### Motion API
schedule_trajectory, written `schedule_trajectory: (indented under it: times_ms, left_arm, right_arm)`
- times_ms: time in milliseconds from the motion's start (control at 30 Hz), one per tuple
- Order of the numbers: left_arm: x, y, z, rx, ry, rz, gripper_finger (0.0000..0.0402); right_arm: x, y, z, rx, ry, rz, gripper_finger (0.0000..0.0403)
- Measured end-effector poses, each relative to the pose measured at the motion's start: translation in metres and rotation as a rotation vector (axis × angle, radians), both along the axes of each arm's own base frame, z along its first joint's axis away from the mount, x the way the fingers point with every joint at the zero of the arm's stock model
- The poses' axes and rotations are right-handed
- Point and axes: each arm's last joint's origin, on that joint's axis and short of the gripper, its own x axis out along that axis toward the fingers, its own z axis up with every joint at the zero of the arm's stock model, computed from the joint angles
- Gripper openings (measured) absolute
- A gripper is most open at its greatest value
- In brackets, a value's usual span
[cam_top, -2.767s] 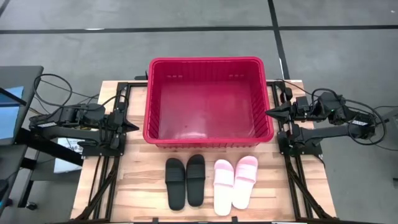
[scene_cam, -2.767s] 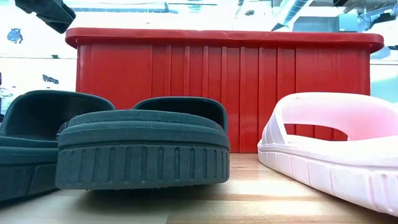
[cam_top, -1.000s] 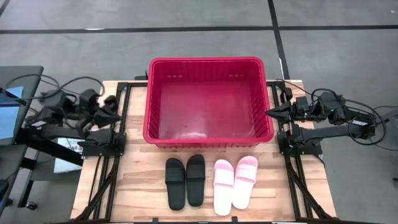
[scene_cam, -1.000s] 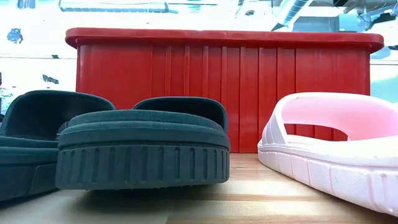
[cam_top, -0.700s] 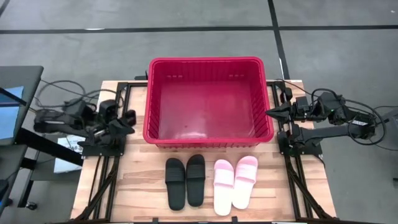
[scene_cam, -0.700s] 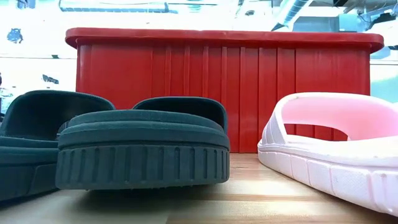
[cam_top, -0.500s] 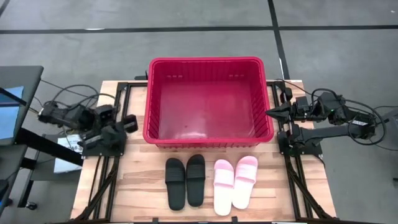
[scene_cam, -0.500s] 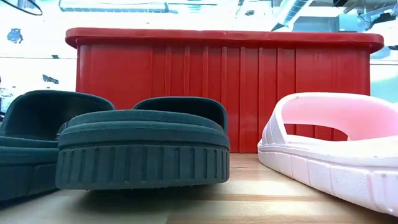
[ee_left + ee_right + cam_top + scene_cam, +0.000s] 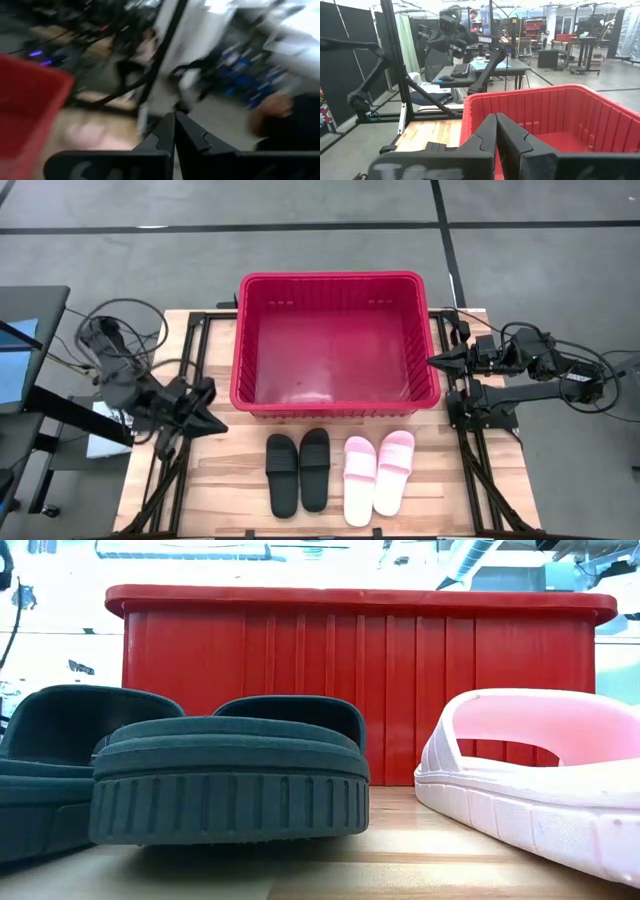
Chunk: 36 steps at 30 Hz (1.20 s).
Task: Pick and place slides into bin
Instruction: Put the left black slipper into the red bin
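The red bin (image 9: pixel 335 345) stands at the table's far middle, nothing in it. The black pair of slides (image 9: pixel 298 470) and the pale pink pair (image 9: pixel 378 473) lie side by side on their soles near the front edge; they also show in the low view, black (image 9: pixel 225 780) and pink (image 9: pixel 540 780). My left gripper (image 9: pixel 218 425) is shut and empty at the table's left, between the bin's near left corner and the black pair. My right gripper (image 9: pixel 432 361) is shut and empty at the bin's right rim.
Black frame rails (image 9: pixel 175 470) run along both sides of the wooden table (image 9: pixel 235 480). Cables (image 9: pixel 110 330) loop at the left arm's base. The right wrist view shows the bin's wall (image 9: pixel 535 110) close in front, with desks and a person beyond.
My left arm has risen from its rest, swung, and come toward the table's near edge, its shut gripper now pointing toward the black slides. The right arm, the bin and the slides have kept still.
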Motion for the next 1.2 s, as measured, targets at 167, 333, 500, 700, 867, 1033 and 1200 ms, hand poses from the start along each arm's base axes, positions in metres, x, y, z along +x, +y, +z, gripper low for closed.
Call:
schedule_trajectory:
  times_ms: [167, 333, 500, 700, 867, 1033, 1200]
  left_arm:
    - [0.005, -0.019, 0.019, 0.140, 0.175, 0.082, 0.0000]
    - [0.017, -0.041, 0.022, 0.236, 0.350, 0.115, 0.0000]
    - [0.032, -0.061, 0.018, 0.310, 0.467, 0.104, 0.0000]
    - [0.046, -0.086, 0.003, 0.421, 0.541, -0.035, 0.0000]
    - [0.057, -0.101, -0.013, 0.464, 0.592, -0.043, 0.0000]
    - [0.070, -0.117, -0.032, 0.527, 0.630, -0.041, 0.0000]
    - [0.084, -0.134, -0.052, 0.562, 0.659, -0.034, 0.0000]
  right_arm:
    - [0.000, 0.000, 0.000, 0.000, 0.000, 0.000, 0.0000]
    - [0.000, 0.000, 0.000, 0.000, 0.000, 0.000, 0.0000]
    - [0.000, 0.000, 0.000, 0.000, 0.000, 0.000, 0.0000]
    - [0.000, 0.000, 0.000, 0.000, 0.000, 0.000, 0.0000]
    - [0.000, 0.000, 0.000, 0.000, 0.000, 0.000, 0.0000]
    - [0.000, 0.000, 0.000, 0.000, 0.000, 0.000, 0.0000]
    - [0.000, 0.000, 0.000, 0.000, 0.000, 0.000, 0.0000]
